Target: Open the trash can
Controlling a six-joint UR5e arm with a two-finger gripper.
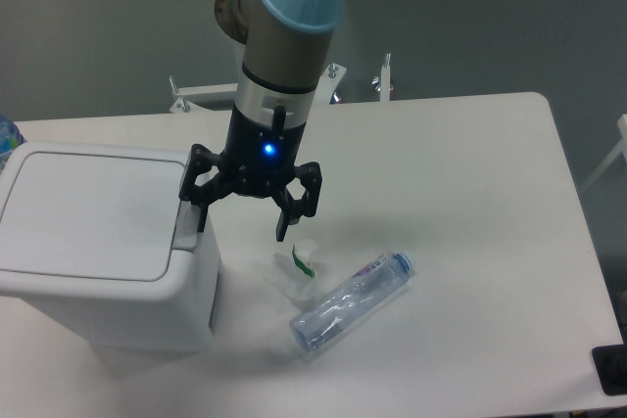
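- The trash can [98, 252] stands at the left end of the table, near the front edge. It is a large boxy bin of white plastic with rounded corners. Its flat lid lies shut, a shallow raised panel set into the top. A grey push tab [185, 233] sits at the lid's right edge.
- The table [470, 193] is white with rounded corners, and grey floor shows behind it.
- The arm [286, 36] comes down from the top of the view, grey-bodied with pale blue joint caps, a blue light glowing on the wrist.
- The gripper [242, 218] hangs with its black fingers spread wide and nothing between them. The left-hand finger [193, 205] is at the can's upper right corner, just by the grey tab; whether it touches cannot be told. The other finger hangs over the table.
- A clear plastic bottle [348, 304] lies on its side to the right of the can, apart from it.
- A small crumpled white wrapper with a green mark [296, 268] lies just beside the bottle, under the right-hand finger.
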